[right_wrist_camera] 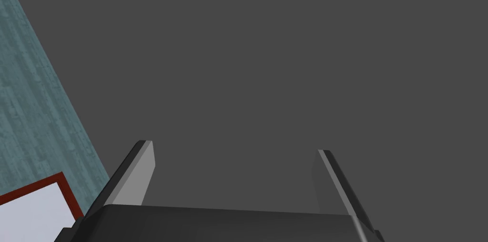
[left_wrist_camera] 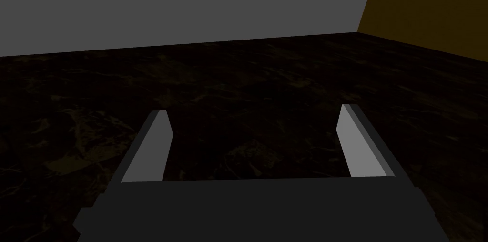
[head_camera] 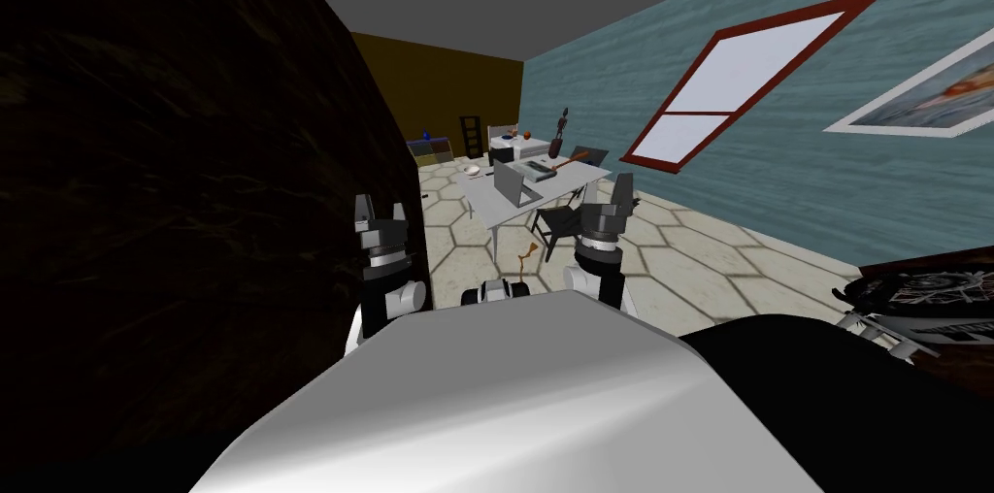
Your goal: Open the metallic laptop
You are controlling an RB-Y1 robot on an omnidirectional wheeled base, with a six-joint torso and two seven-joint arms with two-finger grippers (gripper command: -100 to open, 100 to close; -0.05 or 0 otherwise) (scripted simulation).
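Currently both grippers hang in front of me with nothing in them. The left gripper (head_camera: pixel 380 211) (left_wrist_camera: pixel 255 110) has its fingers (left_wrist_camera: pixel 155 146) spread about a third of its wrist view apart. It is close beside a dark marbled wall (head_camera: pixel 146 177) but not touching it. The right gripper (head_camera: pixel 607 201) (right_wrist_camera: pixel 236 147) is just as wide open (also touching nothing).

The laptop (head_camera: pixel 509 183) is well apart from both, far across the tiled floor (head_camera: pixel 679 254). It sits on a pale grey table (head_camera: pixel 480 198), near the table's near long edge and about midway along it. It shows as a grey panel standing up from the tabletop, its broad face turned roughly toward me. It is too small to tell which way the hinge runs, or whether that panel is the lid. A dark chair (head_camera: pixel 557 221) stands at the near right corner of the table. A small white bowl (head_camera: pixel 473 170) sits toward its far left end.
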